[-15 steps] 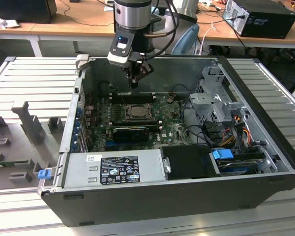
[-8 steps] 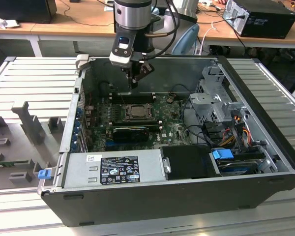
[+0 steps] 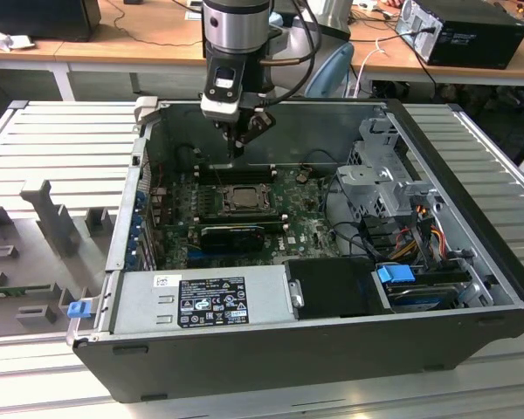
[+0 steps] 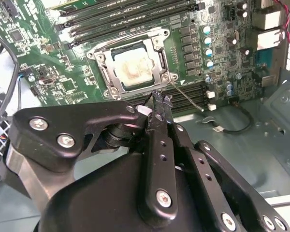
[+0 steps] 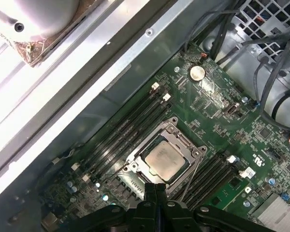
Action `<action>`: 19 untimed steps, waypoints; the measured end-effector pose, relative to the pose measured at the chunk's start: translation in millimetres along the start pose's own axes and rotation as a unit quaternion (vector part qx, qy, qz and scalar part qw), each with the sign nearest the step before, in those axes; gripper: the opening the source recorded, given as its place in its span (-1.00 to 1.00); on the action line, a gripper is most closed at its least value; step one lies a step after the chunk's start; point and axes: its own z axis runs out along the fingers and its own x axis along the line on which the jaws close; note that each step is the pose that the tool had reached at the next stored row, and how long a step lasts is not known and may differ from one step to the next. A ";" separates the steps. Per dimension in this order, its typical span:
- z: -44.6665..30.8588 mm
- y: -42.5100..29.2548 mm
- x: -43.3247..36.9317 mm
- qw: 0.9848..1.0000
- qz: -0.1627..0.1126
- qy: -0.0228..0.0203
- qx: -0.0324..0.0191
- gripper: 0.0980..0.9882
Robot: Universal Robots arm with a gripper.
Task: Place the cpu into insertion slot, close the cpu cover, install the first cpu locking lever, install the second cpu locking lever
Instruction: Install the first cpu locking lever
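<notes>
Space above the cpu cover [image 5: 180, 138] lies open; memory slots [image 5: 128, 126] flank it closely.

Silvery-tan cpu [image 5: 163, 158]; silver cpu cover [image 5: 181, 137]; green circuit board [image 5: 215, 131]; black claw [image 5: 156, 186].

Bright even light, some overexposed glare

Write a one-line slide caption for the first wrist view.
Shut gripper hangs near the chip, which lies framed by the closed metal cover on the green board.
</notes>
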 end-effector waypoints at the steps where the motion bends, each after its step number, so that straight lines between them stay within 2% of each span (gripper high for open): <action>1: 0.1 0.0 0.0 1.000 -0.005 0.000 0.000 -0.98; 4: 2.1 -0.1 0.0 0.999 -0.038 0.001 0.001 -0.98; 7: 7.1 -0.3 -0.2 0.996 -0.090 0.004 0.002 -0.98; 8: 8.0 -0.3 -0.2 0.995 -0.098 0.004 0.003 -0.98; 13: 11.5 -0.5 -0.3 0.989 -0.149 0.006 0.004 -0.98; 15: 12.2 -0.5 -0.3 0.985 -0.170 0.007 0.004 -0.98; 16: 12.6 -0.6 -0.3 0.982 -0.190 0.008 0.005 -0.98; 18: 13.1 -0.6 -0.3 0.976 -0.216 0.009 0.005 -0.98; 19: 13.3 -0.6 -0.3 0.974 -0.224 0.009 0.005 -0.98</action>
